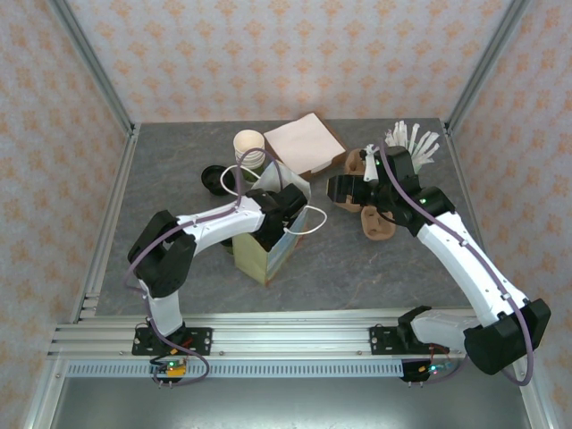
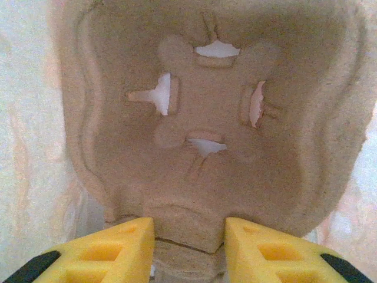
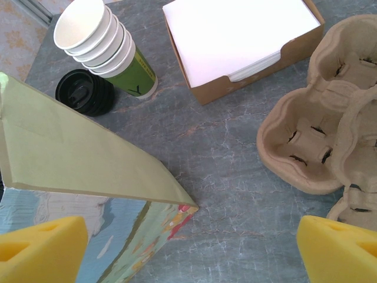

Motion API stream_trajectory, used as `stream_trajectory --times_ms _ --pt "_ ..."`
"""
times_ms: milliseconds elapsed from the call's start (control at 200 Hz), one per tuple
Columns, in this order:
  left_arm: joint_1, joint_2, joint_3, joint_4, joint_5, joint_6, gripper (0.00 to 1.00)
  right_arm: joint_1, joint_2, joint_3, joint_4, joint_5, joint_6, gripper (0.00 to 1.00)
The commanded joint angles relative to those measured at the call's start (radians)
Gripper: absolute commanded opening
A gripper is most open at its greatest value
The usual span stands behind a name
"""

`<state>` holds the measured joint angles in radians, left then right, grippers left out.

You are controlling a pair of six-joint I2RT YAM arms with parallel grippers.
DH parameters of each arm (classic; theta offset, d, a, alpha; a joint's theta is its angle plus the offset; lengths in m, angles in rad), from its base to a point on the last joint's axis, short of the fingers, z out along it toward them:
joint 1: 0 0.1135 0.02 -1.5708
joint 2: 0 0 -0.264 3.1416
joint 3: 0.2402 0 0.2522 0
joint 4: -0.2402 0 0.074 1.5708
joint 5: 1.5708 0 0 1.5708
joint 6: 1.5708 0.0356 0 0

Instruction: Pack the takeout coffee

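Grey desk [image 1: 357,268]: our left tool [image 2: 188,229] pinches the rim of that light, bendy-looking tray [image 2: 206,118] at the bag [image 1: 261,255]; right tool [image 3: 191,244] gapes empty.

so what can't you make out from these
- Inside of the paper bag: top view, the left arm covers its mouth.
- Behind the pulp carrier: left wrist view, the carrier blocks what lies past it.
- Base of the paper bag: right wrist view, cut off by the bottom edge.
- Kind of white sticks: top view, too small.

bag [image 1: 259,255] centre, carrier [image 2: 206,147] in it | cups [image 1: 250,147], lids [image 1: 214,179] behind | carriers [image 1: 375,223] right
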<state>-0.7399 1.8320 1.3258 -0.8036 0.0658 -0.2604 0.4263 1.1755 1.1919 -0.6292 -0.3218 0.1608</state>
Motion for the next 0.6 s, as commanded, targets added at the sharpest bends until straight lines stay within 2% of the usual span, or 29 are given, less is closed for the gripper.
stream_trajectory --times_ms 0,315,596 --pt "-0.009 0.052 -0.019 0.011 -0.016 0.000 0.37 0.000 0.003 0.012 -0.008 -0.003 0.008 0.92" --pt "-0.009 0.072 -0.007 0.008 -0.012 0.003 0.37 0.000 0.003 0.012 -0.012 -0.002 0.009 0.92" --pt "-0.022 -0.013 0.040 -0.039 -0.015 -0.013 0.39 0.000 0.003 0.018 -0.016 0.000 0.010 0.92"
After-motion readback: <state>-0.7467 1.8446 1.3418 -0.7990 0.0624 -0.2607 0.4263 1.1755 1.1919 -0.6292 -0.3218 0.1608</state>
